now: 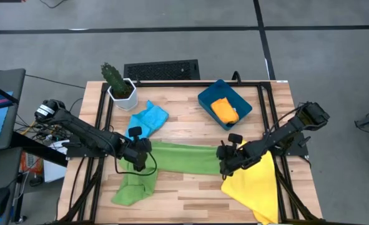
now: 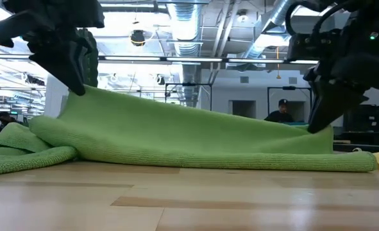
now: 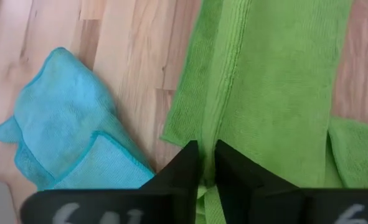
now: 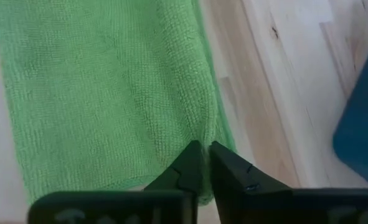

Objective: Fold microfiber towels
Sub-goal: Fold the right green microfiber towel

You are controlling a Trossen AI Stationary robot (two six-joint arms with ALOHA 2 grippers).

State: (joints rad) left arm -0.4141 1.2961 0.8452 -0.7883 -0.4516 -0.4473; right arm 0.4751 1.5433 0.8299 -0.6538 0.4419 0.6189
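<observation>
A green towel (image 1: 183, 157) lies as a long strip across the table's middle, stretched between my two grippers. My left gripper (image 1: 139, 155) is shut on its left end, and my right gripper (image 1: 225, 161) is shut on its right end. A second green towel (image 1: 132, 190) lies crumpled at the near left, partly under the first. At the far left a light blue towel (image 1: 148, 119) lies rumpled. An orange towel (image 1: 224, 111) sits in the teal bin (image 1: 241, 100). A yellow towel (image 1: 256, 185) lies at the near right. My left gripper pinches the strip's left end (image 3: 207, 182) between its two fingers, slanting down from the table's left. That end is raised off the table (image 2: 86, 93), and the cloth slopes down from it toward the right. Whether it holds one layer or several does not show. My right gripper pinches the strip's right end at its edge (image 4: 203, 135) between its two fingers, slanting down from the table's right. This end is held just above the table (image 2: 322, 131), lower than the left end. The cloth's near edge rests on the wood.
A cactus in a white pot (image 1: 118, 86) stands at the far left corner. A black metal frame (image 1: 101, 112) runs along the table's sides. Bare wood (image 1: 184, 190) lies between the crumpled green towel and the yellow one.
</observation>
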